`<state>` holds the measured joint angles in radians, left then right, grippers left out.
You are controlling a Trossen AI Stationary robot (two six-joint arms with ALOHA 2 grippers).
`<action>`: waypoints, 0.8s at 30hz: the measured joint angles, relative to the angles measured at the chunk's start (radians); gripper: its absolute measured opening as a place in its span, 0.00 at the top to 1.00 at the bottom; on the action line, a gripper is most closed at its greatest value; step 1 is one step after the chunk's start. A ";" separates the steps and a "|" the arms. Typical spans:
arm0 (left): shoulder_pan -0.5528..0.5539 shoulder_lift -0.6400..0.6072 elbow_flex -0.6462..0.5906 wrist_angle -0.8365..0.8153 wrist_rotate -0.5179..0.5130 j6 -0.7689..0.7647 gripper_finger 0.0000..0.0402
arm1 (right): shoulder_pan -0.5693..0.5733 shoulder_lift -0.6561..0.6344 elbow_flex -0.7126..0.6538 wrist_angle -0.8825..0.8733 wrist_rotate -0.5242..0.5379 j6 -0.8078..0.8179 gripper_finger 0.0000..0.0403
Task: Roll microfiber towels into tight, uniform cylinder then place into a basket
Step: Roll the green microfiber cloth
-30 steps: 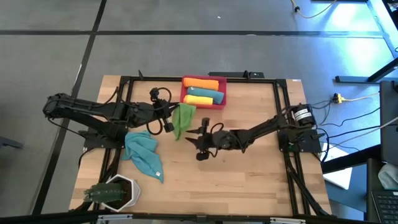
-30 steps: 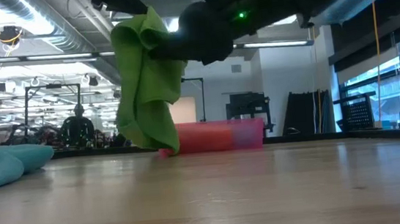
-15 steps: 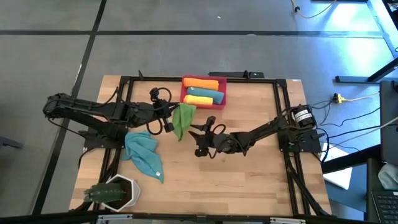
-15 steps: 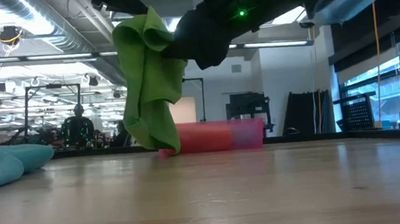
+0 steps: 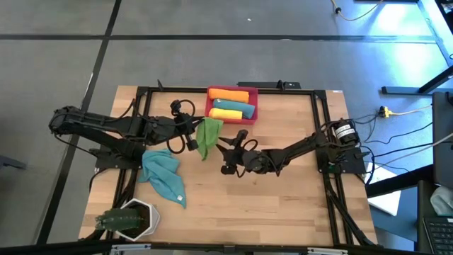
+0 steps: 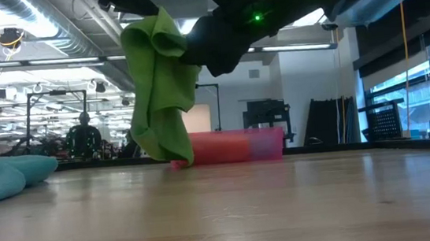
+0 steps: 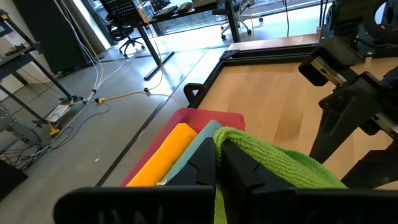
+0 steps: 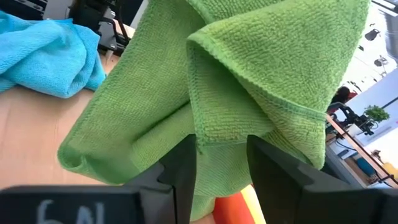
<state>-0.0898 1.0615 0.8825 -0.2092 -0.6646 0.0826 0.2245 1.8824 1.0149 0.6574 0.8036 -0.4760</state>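
A green towel (image 5: pixel 207 137) hangs bunched from my left gripper (image 5: pixel 196 132), which is shut on its top, left of the table's middle. In the low view the towel (image 6: pixel 161 94) droops almost to the table; whether its lower end rests there I cannot tell. My right gripper (image 5: pixel 224 156) stands open just right of the towel, its fingers (image 8: pixel 180 165) level and right before a hanging fold (image 8: pixel 202 134). The red-pink basket (image 5: pixel 255 113) at the far edge holds an orange, a yellow and a teal roll. A teal-blue towel (image 5: pixel 163 173) lies crumpled on the table. My left gripper pinches the green towel's gathered top (image 7: pixel 239 140) between its two shut fingers, coming level from the table's left. Several folds bunch at the hold. The towel hangs slack below the fingers. My right gripper stands at the fold; whether it touches the towel I cannot tell.
A white hexagonal pot with a green plant (image 5: pixel 131 219) stands at the near left corner. A black frame (image 5: pixel 320 127) runs round the table top. Bare wood (image 5: pixel 269 198) stretches across the near right part.
My right gripper has swung at the wrist, away from the near edge and toward the green towel, and its fingers now face the hanging cloth. Its jaws have kept the same gap. The towel and my left gripper have stayed where they were.
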 joint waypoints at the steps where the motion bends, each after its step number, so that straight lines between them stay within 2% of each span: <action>1: 0.000 0.000 0.000 0.000 0.000 0.000 1.00 | 0.000 0.000 0.000 0.001 0.000 0.000 0.65; 13: 0.000 0.000 0.000 0.000 0.000 0.000 1.00 | -0.009 0.000 0.000 0.034 -0.004 0.000 0.66; 20: 0.000 0.000 0.000 0.000 0.000 0.000 1.00 | -0.015 0.000 0.000 0.036 -0.015 0.000 0.74; 24: 0.000 0.000 0.000 0.000 0.000 0.000 1.00 | -0.017 0.000 0.000 0.037 -0.027 -0.001 0.82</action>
<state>-0.0898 1.0615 0.8825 -0.2089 -0.6643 0.0822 0.2077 1.8824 1.0145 0.6945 0.7761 -0.4770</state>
